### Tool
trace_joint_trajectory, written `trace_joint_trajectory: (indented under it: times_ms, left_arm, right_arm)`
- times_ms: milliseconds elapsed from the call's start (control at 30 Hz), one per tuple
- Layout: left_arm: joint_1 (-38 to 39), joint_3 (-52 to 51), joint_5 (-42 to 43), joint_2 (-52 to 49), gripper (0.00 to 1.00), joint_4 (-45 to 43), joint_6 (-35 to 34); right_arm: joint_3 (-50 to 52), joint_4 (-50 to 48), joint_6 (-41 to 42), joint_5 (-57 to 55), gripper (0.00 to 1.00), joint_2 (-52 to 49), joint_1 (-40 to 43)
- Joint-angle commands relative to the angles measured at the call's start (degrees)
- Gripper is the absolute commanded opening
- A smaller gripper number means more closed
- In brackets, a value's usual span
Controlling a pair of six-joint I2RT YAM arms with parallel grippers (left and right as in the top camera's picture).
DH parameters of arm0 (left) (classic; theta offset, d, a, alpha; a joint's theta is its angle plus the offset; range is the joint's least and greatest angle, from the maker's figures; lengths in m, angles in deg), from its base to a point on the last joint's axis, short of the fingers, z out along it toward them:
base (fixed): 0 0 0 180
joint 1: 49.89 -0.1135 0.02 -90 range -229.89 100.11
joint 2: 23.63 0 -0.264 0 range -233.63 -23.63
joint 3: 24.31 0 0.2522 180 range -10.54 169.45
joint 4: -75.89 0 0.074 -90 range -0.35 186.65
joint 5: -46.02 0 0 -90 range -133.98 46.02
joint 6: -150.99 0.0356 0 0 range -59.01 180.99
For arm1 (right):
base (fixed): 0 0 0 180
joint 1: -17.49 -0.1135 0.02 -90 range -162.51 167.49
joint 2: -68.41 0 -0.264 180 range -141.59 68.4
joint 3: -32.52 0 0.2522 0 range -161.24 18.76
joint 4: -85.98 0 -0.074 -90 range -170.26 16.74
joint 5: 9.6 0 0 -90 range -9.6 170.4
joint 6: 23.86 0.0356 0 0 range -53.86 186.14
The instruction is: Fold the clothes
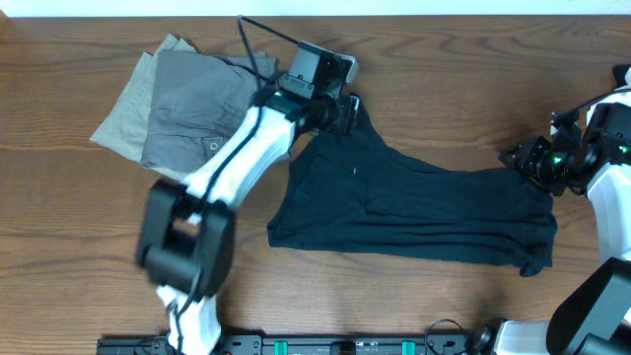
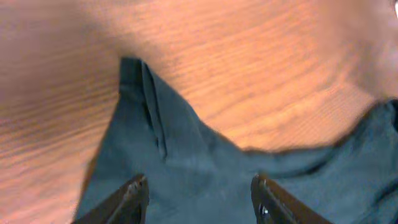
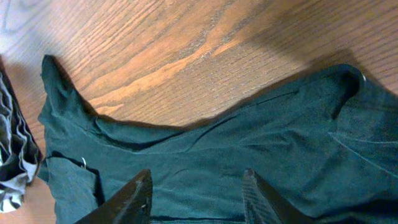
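A long black trouser-like garment (image 1: 414, 202) with a small white logo (image 1: 356, 171) lies spread across the table's middle. My left gripper (image 1: 347, 110) is open above its upper left corner; in the left wrist view its fingers (image 2: 200, 193) straddle the dark fabric (image 2: 186, 168). My right gripper (image 1: 518, 158) is open at the garment's upper right end; in the right wrist view its fingers (image 3: 198, 190) hover over the fabric (image 3: 249, 149). A grey piece (image 1: 197, 108) lies on a khaki piece (image 1: 123, 113) at the upper left.
Bare wooden tabletop (image 1: 454, 89) lies behind the garment. A black cable (image 1: 258, 49) crosses the grey piece near my left arm (image 1: 232, 158). My left gripper's edge also shows at the left of the right wrist view (image 3: 15, 155).
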Motion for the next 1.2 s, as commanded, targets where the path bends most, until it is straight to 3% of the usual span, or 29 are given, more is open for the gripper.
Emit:
trace_joint_trajectory:
  times_ms: [0,300,367,467,567,667,933,1167]
  left_arm:
    - [-1.27,2.23,5.38,-6.23,0.55,-4.31,-7.87]
    - [-0.96,3.85,5.86,-13.29,0.54,-9.75,-11.26]
    - [-0.81,3.82,5.86,-13.94,0.46,-9.7,-11.23]
    - [-0.57,3.82,5.86,-14.43,0.22,-9.73,-10.43]
    - [-0.33,3.82,6.03,-14.36,0.1,-10.38,-9.49]
    - [-0.35,3.82,6.4,-14.36,0.06,-9.9,-9.18]
    - [-0.5,3.82,8.22,-11.32,0.07,-9.2,-7.52]
    - [-0.44,3.82,7.61,-3.32,0.06,-5.29,-6.19]
  right_arm:
    - [-0.52,0.66,-0.44,0.09,0.49,0.59,-0.74]
    - [-0.5,1.68,-0.46,0.07,0.49,0.57,-0.81]
    - [-0.5,1.66,-0.46,0.07,0.49,0.57,-0.81]
    - [-0.5,1.68,-0.46,-0.2,0.48,0.57,-0.81]
    - [-0.46,1.77,-0.46,-1.55,0.49,0.57,-0.81]
    - [-0.46,1.77,-0.46,-1.95,0.49,0.57,-0.81]
    - [-0.44,1.62,-0.44,-4.94,0.49,0.57,-0.79]
    - [-0.42,-0.72,3.37,-17.84,0.46,0.57,-0.79]
